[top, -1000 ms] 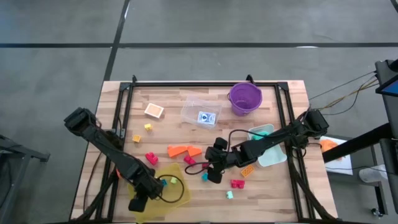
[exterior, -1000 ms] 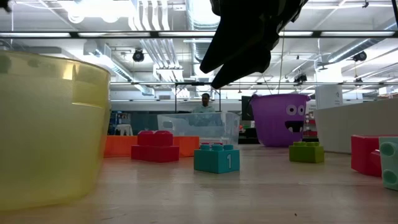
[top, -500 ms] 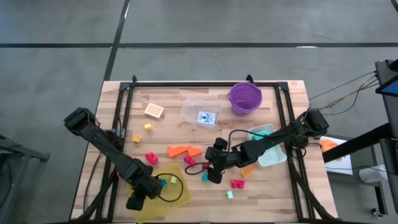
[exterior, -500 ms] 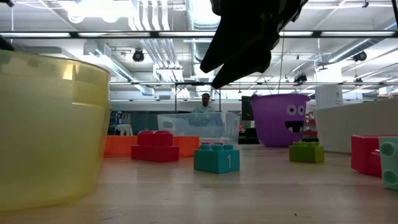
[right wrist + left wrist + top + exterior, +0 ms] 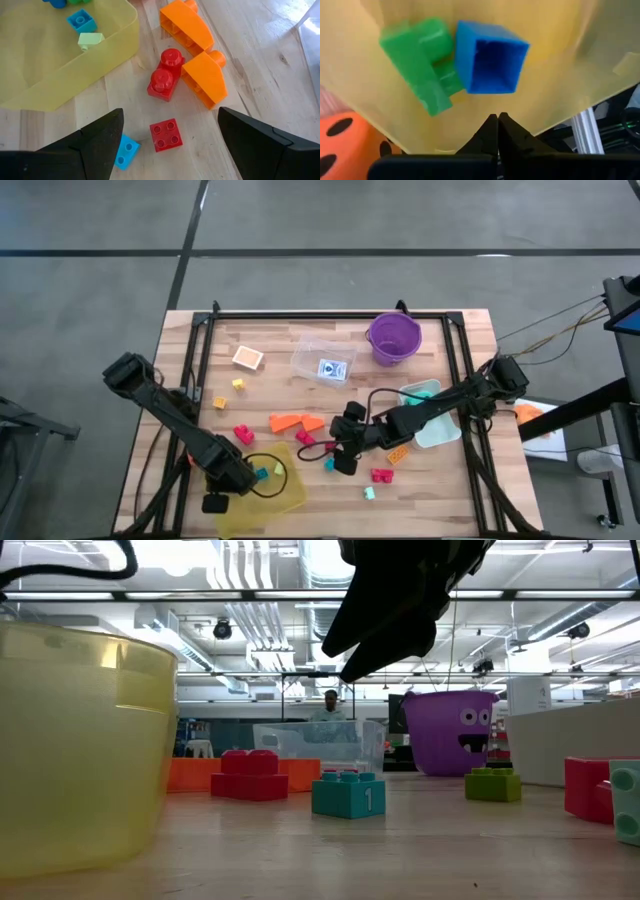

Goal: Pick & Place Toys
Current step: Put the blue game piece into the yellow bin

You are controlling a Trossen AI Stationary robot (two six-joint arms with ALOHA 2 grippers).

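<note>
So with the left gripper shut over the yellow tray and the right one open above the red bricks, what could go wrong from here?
1. The right gripper hangs open over a small square red brick, with a two-stud red brick and orange wedge pieces close by; closing could nudge the neighbours.
2. The left gripper is shut and empty just above the translucent yellow tray; dropping lower may push the tray.

A purple bucket [image 5: 394, 338] stands at the far edge of the wooden counter [image 5: 270, 338]; a clear tub [image 5: 323, 360] sits beside it; a yellow tray [image 5: 285, 490] lies at the near edge.
</note>
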